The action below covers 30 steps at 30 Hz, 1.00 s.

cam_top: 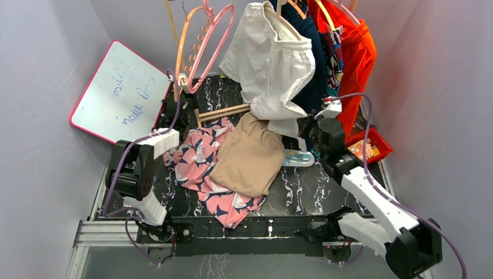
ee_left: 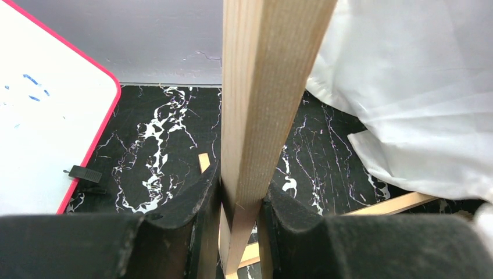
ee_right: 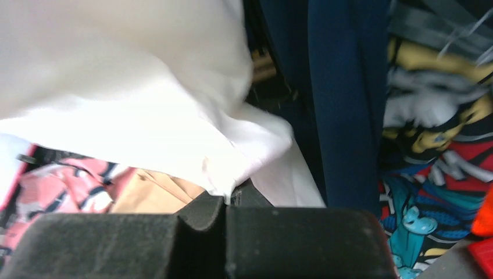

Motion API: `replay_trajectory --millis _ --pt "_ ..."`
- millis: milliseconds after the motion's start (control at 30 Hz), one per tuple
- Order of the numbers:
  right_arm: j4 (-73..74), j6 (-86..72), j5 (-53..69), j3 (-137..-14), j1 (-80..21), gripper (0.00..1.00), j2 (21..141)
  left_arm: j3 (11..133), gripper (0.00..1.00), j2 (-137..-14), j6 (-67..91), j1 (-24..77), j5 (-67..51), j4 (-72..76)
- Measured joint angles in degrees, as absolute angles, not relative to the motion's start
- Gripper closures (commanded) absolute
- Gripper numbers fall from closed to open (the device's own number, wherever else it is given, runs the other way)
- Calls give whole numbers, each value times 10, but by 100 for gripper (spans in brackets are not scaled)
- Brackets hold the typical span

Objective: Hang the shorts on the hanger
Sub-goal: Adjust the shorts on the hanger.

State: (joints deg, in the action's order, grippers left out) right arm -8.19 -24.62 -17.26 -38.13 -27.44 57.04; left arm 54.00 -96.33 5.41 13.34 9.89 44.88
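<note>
The white shorts (cam_top: 268, 64) hang high at the back from the rack, over a hanger of which only a pale neck (cam_top: 282, 8) shows above the waistband. Their lower hem reaches down to my right gripper (cam_top: 303, 125), which is shut on a pinch of the white fabric (ee_right: 232, 174). The jaws meet with the cloth caught at their tips. My left gripper (ee_left: 241, 203) is shut on the rack's upright wooden post (ee_left: 261, 104), well above the post's foot at the back left (cam_top: 174, 70). The shorts (ee_left: 407, 87) hang to the right of that post.
Tan shorts (cam_top: 250, 157) and a pink navy-patterned garment (cam_top: 203, 168) lie on the black marbled table (cam_top: 314, 192). Pink hangers (cam_top: 209, 35) hang on the rack at the left. Navy (cam_top: 317, 70) and orange (cam_top: 357, 52) clothes hang at the right. A whiteboard (cam_top: 119, 93) leans at the left, and a red tray (cam_top: 372, 148) sits at the right.
</note>
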Motion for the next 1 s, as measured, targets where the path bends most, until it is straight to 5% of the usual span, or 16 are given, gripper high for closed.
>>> replay_trajectory --millis 233,367,500,600,700,867,933,1000 --pt "-7 -238 -177 -445 -274 100 462 563 100 -988 54 132 106 455" --pt "30 -255 -167 -411 -274 47 444 566 100 -998 56 132 109 469" --pt "88 -272 -139 -400 -274 25 477 566 100 -1000 58 132 109 472" --pt "122 -277 -129 -396 -274 17 467 566 97 -1000 61 132 109 472" --pt "159 -276 -125 -421 -274 14 446 563 56 -997 65 132 109 472" --pt "204 -264 -110 -500 -274 14 424 522 26 -965 99 133 94 433" --pt "218 -260 -101 -522 -274 14 407 506 3 -947 109 133 93 407" --pt "229 -255 -93 -533 -274 13 395 489 2 -915 113 135 92 376"
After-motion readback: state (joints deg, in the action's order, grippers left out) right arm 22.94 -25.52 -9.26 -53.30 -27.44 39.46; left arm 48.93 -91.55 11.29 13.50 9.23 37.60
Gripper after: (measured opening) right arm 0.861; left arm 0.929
